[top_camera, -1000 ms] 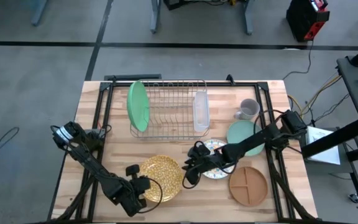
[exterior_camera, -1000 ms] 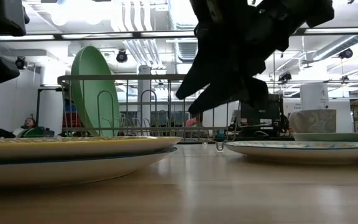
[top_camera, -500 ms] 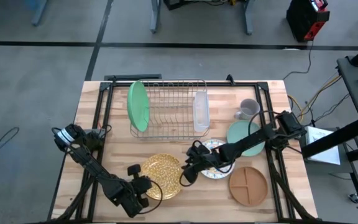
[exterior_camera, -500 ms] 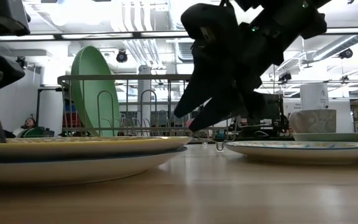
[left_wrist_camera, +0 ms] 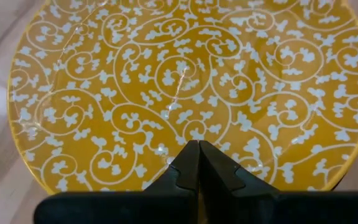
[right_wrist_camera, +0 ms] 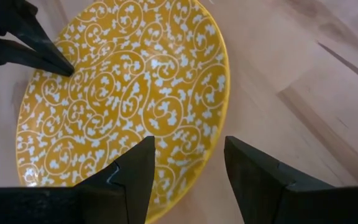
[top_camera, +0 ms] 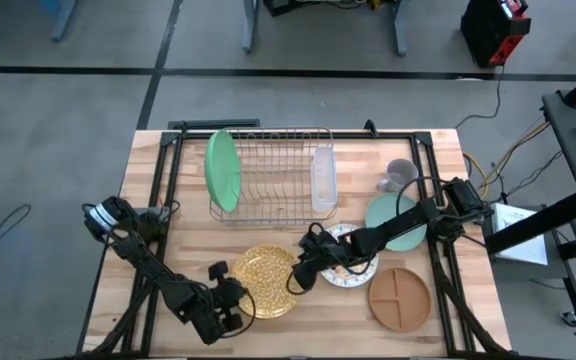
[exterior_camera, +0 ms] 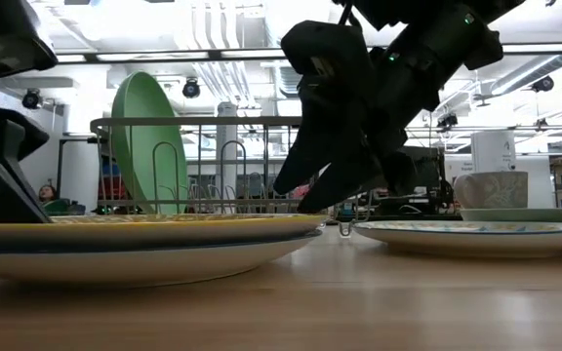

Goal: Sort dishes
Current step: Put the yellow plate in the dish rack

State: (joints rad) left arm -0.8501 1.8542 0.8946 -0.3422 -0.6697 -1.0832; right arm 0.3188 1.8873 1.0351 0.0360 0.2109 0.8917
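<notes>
Between claws, gold plate (top_camera: 264,281) flat; left claw (top_camera: 236,297) pinched together, right claw (top_camera: 298,277) spread.

The worktop (top_camera: 188,235) is pale wood with visible grain and a light sheen. The gold speckled plate (left_wrist_camera: 185,81) has a glossy, glazed-looking surface with a white scroll pattern. The green plate (top_camera: 221,171) looks smooth. The dish rack (top_camera: 273,180) is thin metal wire. The end effector fingers (right_wrist_camera: 132,174) are matt black.
</notes>
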